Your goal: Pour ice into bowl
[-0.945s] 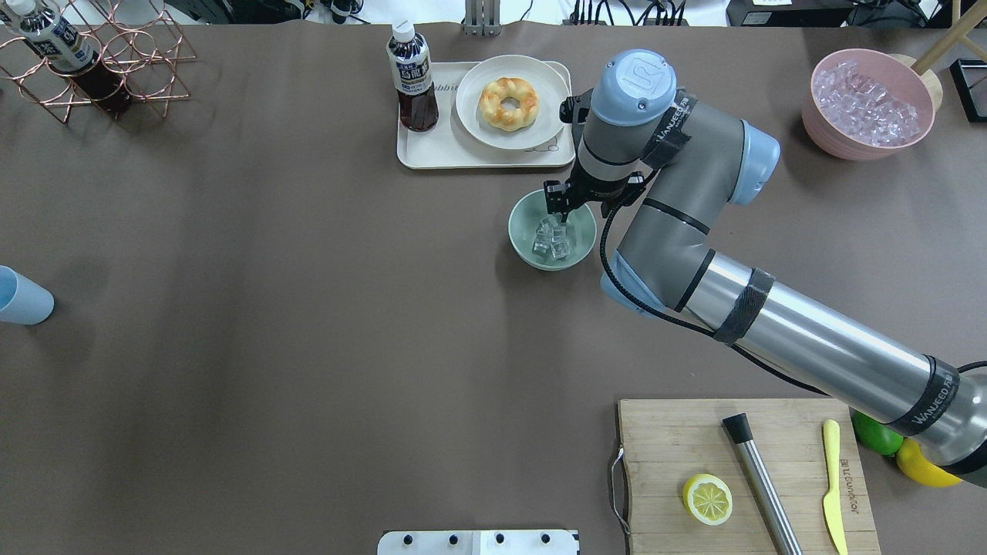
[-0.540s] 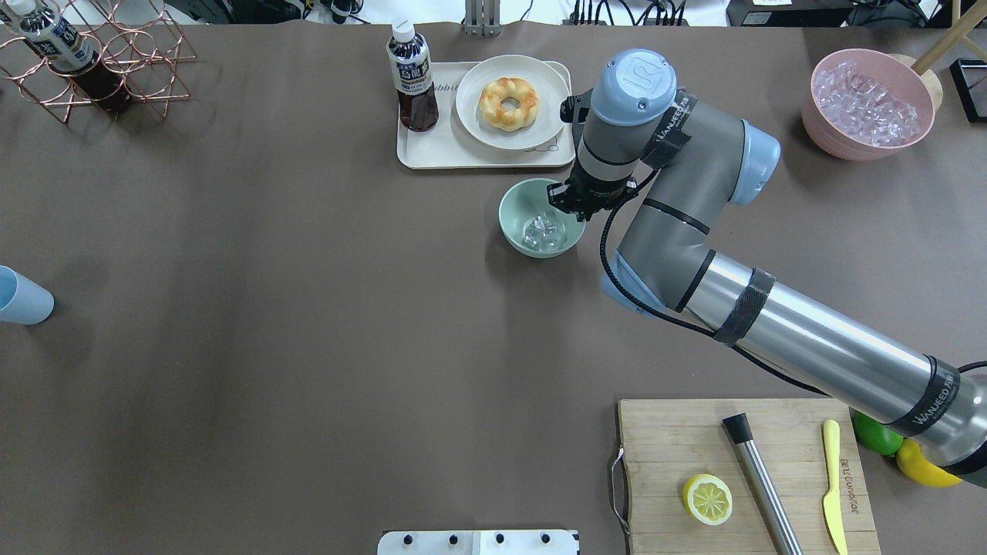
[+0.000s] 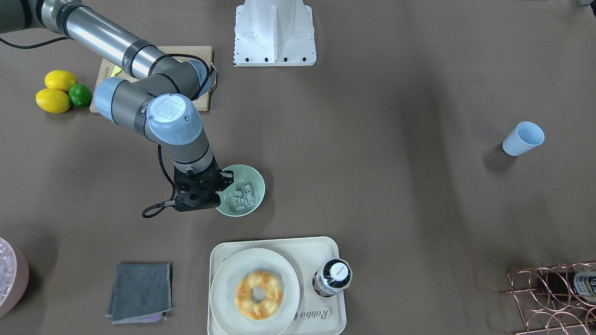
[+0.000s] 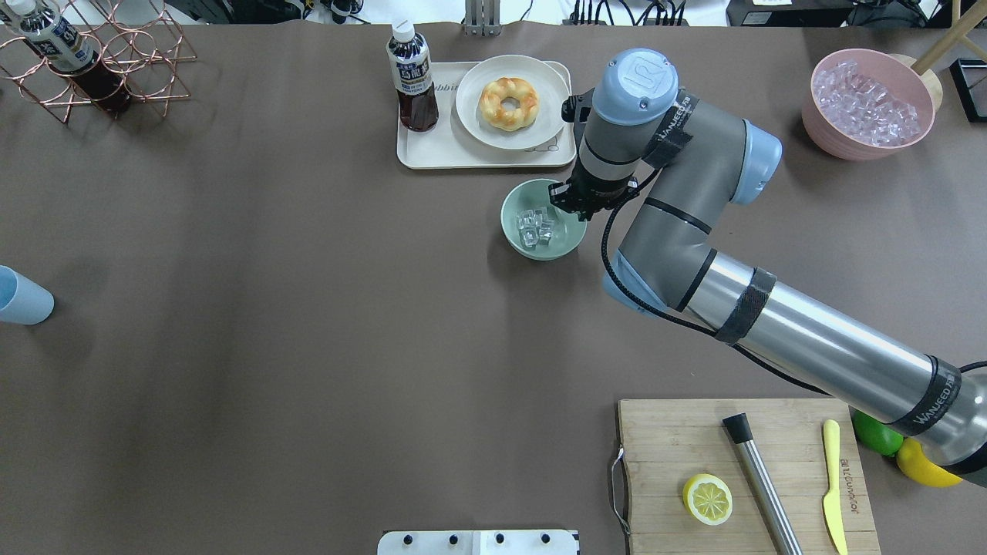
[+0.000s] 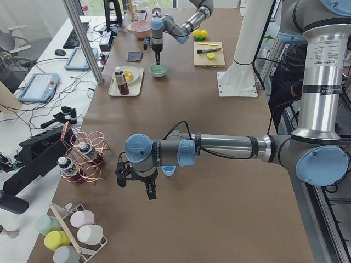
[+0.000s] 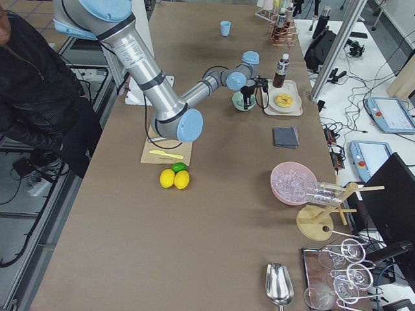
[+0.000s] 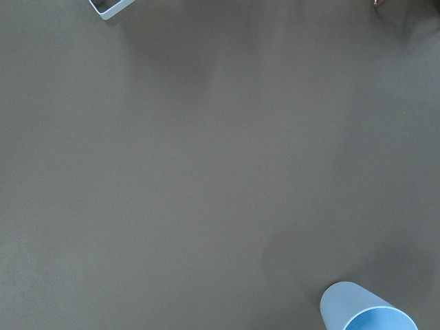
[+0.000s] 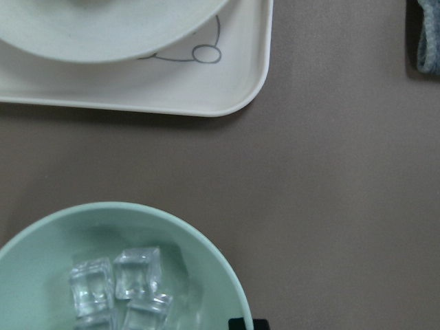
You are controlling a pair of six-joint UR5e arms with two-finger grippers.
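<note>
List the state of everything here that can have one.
bowl: upright, not empty.
ice: loose cubes lying in the bowl.
right gripper: appears shut on the bowl's rim.
left gripper: open or shut, cannot tell.
pink bowl: upright, full of clear cubes.
blue cup: upright, empty.
bottle: capped, upright on the tray.

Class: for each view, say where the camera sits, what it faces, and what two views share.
Front-facing: across the table, facing the base; right arm at bowl.
Overhead: behind robot, looking down; right arm only.
Exterior left: table's left end; left arm near.
Exterior right: right end; right arm near.
Left wrist: down at blue cup; no fingers.
Right wrist: down at ice; two fingertips.
Overhead, right wrist: both show ice.
</note>
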